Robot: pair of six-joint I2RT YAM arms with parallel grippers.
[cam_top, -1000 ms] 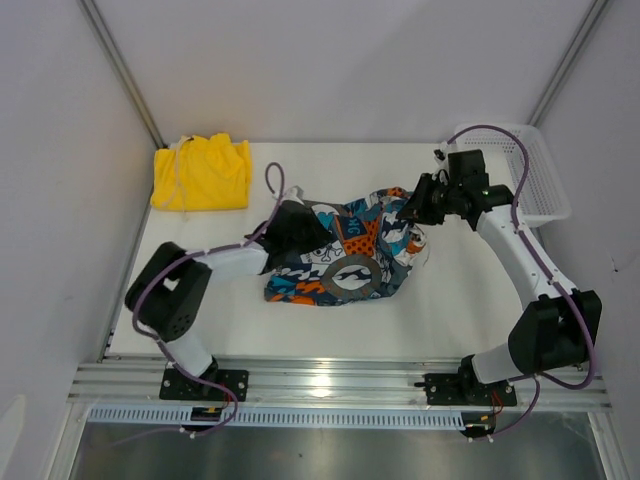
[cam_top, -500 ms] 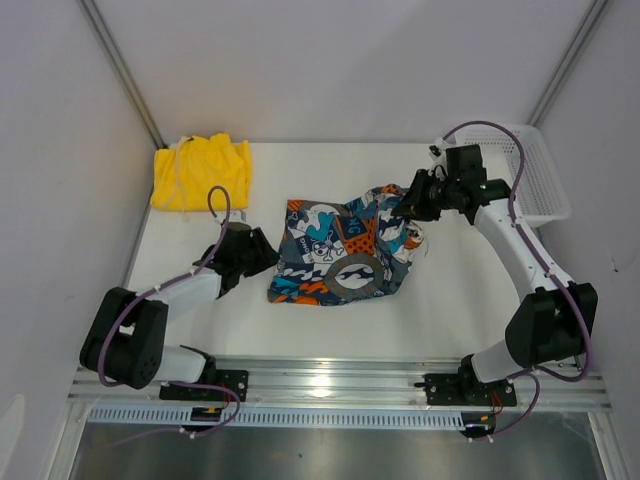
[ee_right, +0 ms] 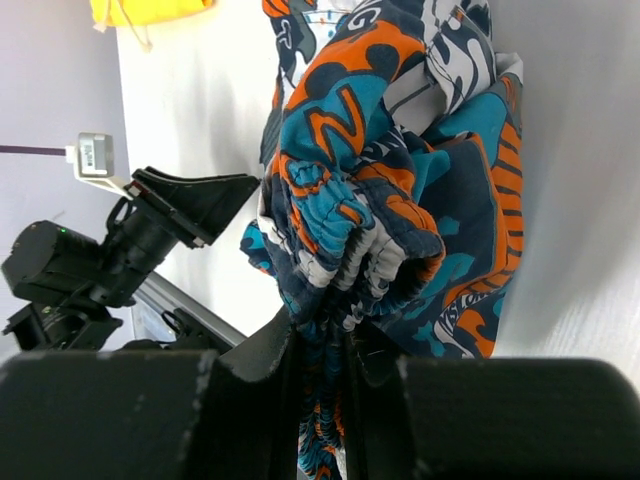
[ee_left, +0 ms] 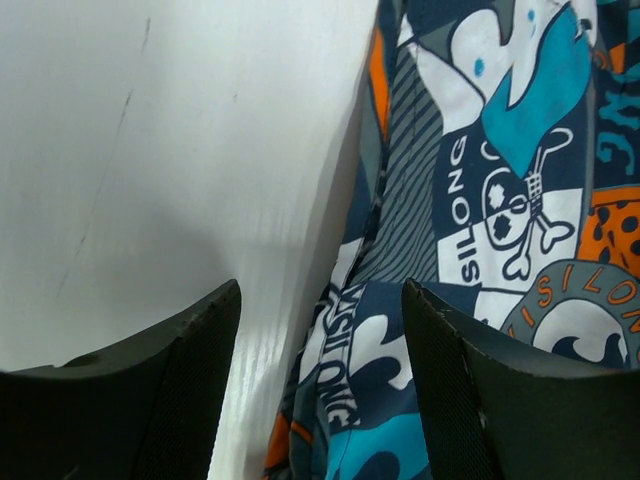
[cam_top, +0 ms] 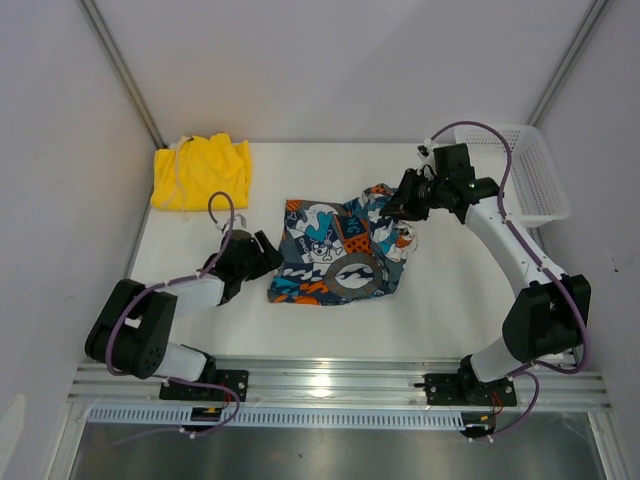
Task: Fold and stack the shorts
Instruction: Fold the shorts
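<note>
Right gripper [cam_top: 399, 206] clamps the bunched printed shorts [cam_top: 340, 262]; left gripper [cam_top: 266, 248], jaws apart, sits at their left edge.

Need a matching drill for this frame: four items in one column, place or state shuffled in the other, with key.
Items:
1. yellow shorts
2. printed shorts
3. left pincer
4. right pincer

Place or state:
A. open, low at the edge of the patterned cloth
B. lying in the far-left corner of the table
C. shut on a bunched waistband
D. mid-table, one side gathered up

Pairs: 1-B, 2-D, 3-A, 4-C
</note>
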